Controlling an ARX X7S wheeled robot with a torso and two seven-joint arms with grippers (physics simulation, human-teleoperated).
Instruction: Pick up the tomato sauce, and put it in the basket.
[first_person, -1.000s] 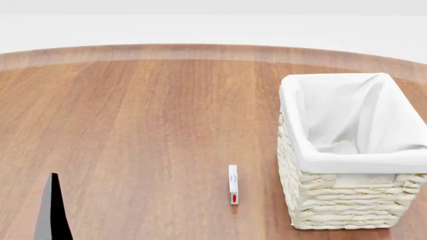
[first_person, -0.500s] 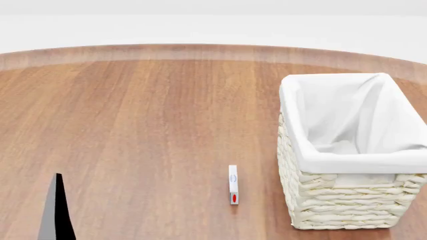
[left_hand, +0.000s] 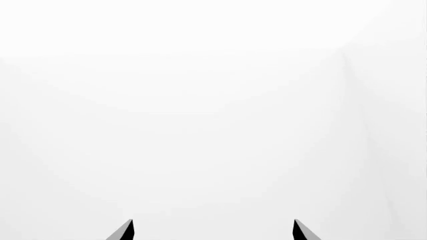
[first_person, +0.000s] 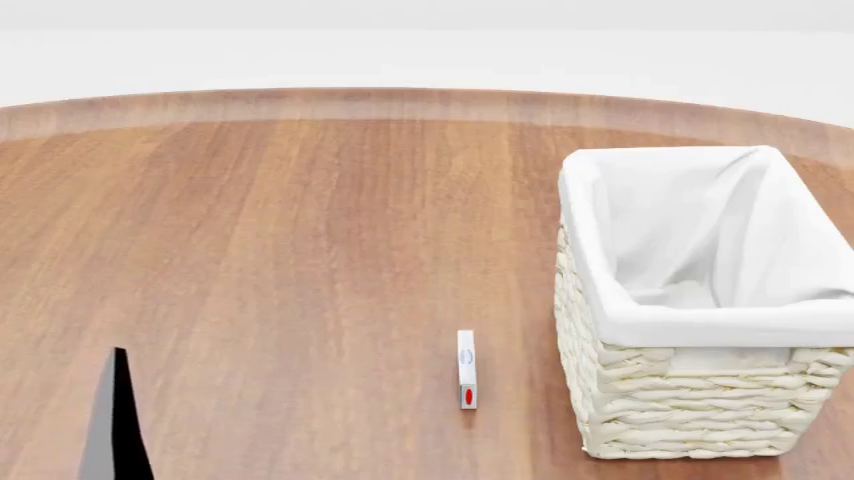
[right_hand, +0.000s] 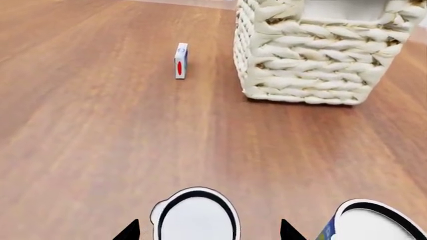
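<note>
In the right wrist view a can with a pale, dark-ringed lid (right_hand: 195, 216) stands on the wood between the tips of my right gripper (right_hand: 208, 231). Its label is hidden, so I take it for the tomato sauce only because the can beside it is the blue one. The right gripper is open, with a gap on each side of the lid. The basket (first_person: 627, 330) (right_hand: 313, 55), cream wicker with a white cloth lining, stands at the table's right. My left gripper (left_hand: 213, 230) is open with nothing in it and faces a blank white background. One of its dark fingers (first_person: 114, 430) shows at the head view's lower left.
A second can with a blue label (right_hand: 370, 222) stands close beside the first. A small white box with a red oval (first_person: 467, 370) (right_hand: 180, 61) stands upright on the wooden table (first_person: 267, 250), just left of the basket. The table's curved far edge lies behind.
In the head view the left gripper's finger has shifted slightly to the right. Nothing else has moved.
</note>
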